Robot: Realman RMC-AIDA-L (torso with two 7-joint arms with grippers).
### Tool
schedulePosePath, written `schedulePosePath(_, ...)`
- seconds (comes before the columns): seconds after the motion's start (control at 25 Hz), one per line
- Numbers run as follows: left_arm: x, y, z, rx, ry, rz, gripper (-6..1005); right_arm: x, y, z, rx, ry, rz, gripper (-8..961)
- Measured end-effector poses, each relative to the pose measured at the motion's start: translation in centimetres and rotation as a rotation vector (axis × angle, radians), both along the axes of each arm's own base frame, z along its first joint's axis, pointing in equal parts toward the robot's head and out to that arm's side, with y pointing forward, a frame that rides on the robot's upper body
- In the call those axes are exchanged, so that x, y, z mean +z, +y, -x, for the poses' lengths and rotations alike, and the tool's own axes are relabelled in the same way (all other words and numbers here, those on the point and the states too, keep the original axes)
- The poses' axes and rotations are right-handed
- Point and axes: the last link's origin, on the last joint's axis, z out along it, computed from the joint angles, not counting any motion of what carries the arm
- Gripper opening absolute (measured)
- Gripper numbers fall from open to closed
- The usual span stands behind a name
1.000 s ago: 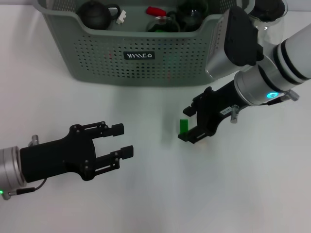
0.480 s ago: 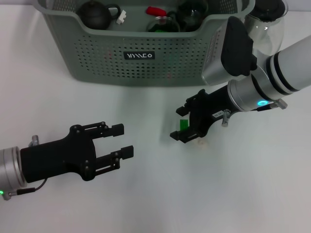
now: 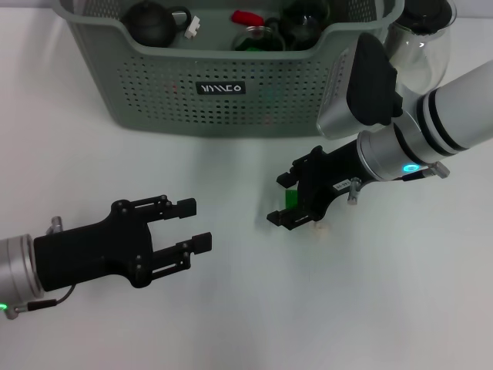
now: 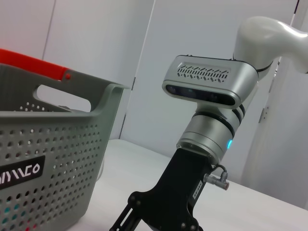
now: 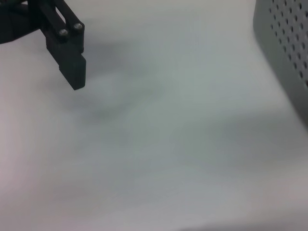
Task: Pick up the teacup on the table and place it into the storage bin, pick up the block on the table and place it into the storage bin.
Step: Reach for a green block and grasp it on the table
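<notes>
A small green block [image 3: 291,198] stands on the white table in front of the storage bin [image 3: 223,89], a grey-green perforated basket with a black label. My right gripper [image 3: 282,199] is down at the block, open, one finger on each side of it. My left gripper [image 3: 192,223] hovers open and empty over the table at the near left. I cannot pick out the teacup; the bin holds a black teapot [image 3: 150,21] and several glass and dark pieces. In the left wrist view the right arm's wrist [image 4: 207,86] is beside the bin [image 4: 48,144].
A clear glass jug [image 3: 422,42] stands at the bin's right end, behind my right arm. The right wrist view shows bare table, a left fingertip [image 5: 70,57] and the bin's corner [image 5: 288,48]. White table lies between the two grippers.
My right gripper has shifted slightly to the left, so its fingers now reach further around the green block. The left arm has not moved.
</notes>
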Motion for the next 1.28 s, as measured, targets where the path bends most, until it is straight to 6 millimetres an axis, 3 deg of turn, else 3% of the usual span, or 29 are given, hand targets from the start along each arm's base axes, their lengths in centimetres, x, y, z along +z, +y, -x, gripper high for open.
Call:
schedulePosePath(0.6, 0.1, 0.2, -0.1, -0.005, -0.001, -0.003, 571, 1.0, -0.3, -0.8, -0.057, -0.014, 0.026, 727)
schedulePosePath(1.28, 0.0, 0.2, 0.0, 0.004, 0.003, -0.006, 570, 0.5, -0.1, -1.0, -0.035, -0.049, 0.008, 599)
